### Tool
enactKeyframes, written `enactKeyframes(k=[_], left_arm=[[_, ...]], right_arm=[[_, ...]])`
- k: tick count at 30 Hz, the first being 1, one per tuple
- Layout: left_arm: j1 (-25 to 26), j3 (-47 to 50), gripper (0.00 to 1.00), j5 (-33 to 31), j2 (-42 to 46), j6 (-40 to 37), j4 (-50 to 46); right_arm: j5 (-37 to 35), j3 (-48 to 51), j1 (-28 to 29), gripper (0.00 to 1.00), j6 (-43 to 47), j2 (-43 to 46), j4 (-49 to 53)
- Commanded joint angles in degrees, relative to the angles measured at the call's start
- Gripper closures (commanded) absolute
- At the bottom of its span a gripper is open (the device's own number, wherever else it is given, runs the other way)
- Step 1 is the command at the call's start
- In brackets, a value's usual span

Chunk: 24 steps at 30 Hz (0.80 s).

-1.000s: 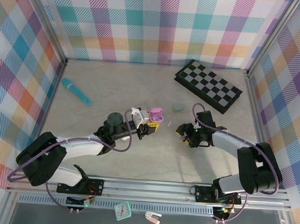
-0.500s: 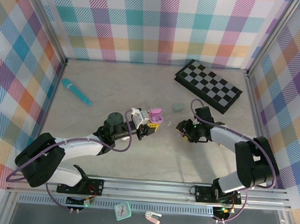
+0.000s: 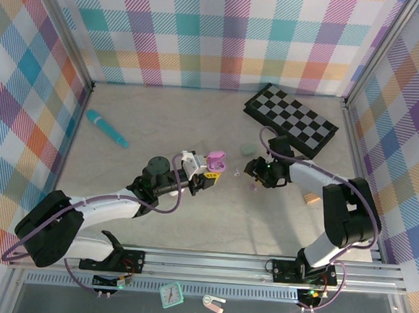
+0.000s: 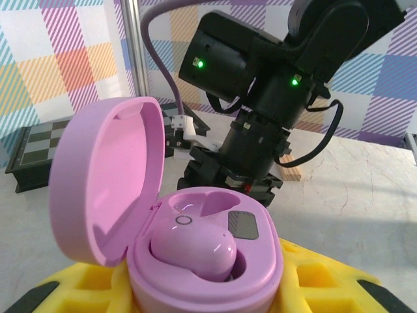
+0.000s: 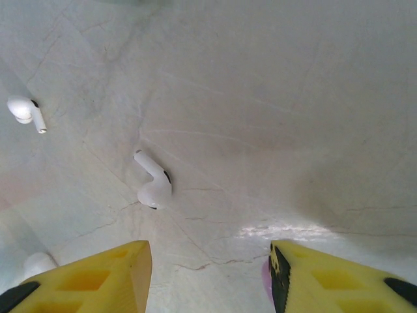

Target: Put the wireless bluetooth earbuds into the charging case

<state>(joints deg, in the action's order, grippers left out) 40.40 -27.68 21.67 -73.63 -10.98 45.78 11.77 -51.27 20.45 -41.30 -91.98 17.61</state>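
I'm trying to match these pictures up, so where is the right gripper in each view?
Top external: right gripper just right of centre.
Left wrist: right gripper upper middle, behind the open pink case.
Right wrist: its yellow fingers at the bottom edge, white earbud beyond.
Shared landmark: chessboard, top right overhead, far left from the left wrist.

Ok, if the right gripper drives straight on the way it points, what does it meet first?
Likely the bare tabletop, with the white earbud lying just off its line, between the open fingers; depth is unclear.
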Motion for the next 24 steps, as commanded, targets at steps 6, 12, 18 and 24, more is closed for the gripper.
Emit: enactKeyframes(k=[6,12,18,24], left_arm=[[-8.73,3.60,0.65,-0.86,3.33,3.77,3.87],[-14.30,4.82,0.65,-2.35,6.15,5.95,3.30],[-16.01,5.14,0.65,-3.68,8.88,5.54,0.18],[-16.45,5.27,0.65,-3.06,10.52,5.18,-1.64]], right_arm=[[-22.29,-7.97,8.95,0.49,13.93,1.40,20.49],[-36.21,-12.57,17.96,0.51,13.66,-4.12,28.13],[-44.40,-17.11,22.45,0.53,13.00,-11.16,33.52],[-47.49,-20.50,24.15,0.55,13.42,-15.68,34.91]])
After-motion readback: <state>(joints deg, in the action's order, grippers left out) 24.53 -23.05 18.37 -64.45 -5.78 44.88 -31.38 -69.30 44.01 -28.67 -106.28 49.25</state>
